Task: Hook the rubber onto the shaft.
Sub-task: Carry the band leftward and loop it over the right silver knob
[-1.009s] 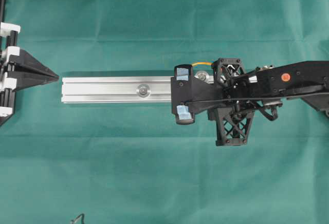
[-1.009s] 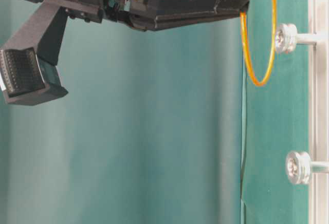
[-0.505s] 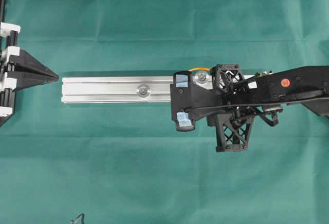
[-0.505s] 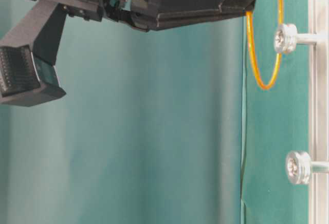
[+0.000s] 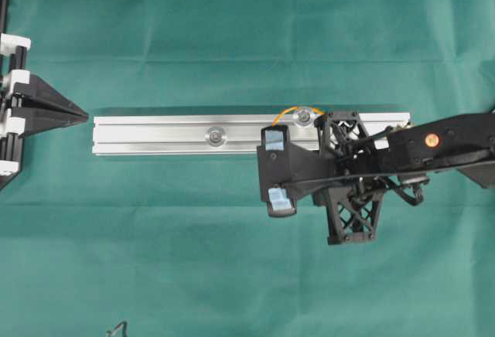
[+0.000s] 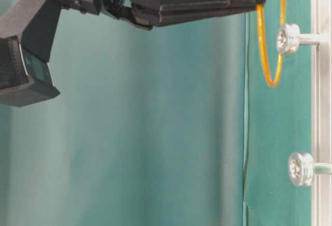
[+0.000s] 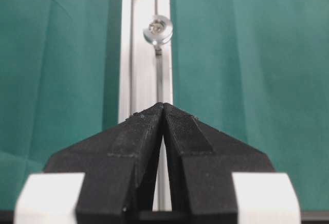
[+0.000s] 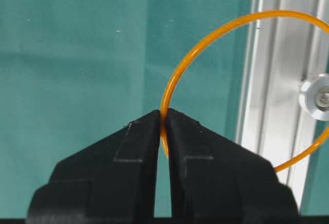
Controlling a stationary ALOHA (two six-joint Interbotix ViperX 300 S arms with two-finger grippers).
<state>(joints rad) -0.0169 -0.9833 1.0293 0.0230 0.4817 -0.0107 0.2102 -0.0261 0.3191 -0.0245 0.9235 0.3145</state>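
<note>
Right jaws (image 8: pixel 163 126) pinching one rubber (image 8: pixel 205 39), left jaws (image 7: pixel 163 112) shut, two shafts (image 6: pixel 288 38)

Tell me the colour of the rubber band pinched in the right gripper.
Orange rubber band, clearest in the right wrist view.

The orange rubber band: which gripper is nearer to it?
Right. The right gripper pinches the rubber band beside the rail; the left gripper sits shut beyond the rail's far end.

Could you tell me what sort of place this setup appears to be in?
Probably a robotics lab bench: a green cloth covers the table, an aluminium rail with shafts lies on it, and two black robot arms work over it.
</note>
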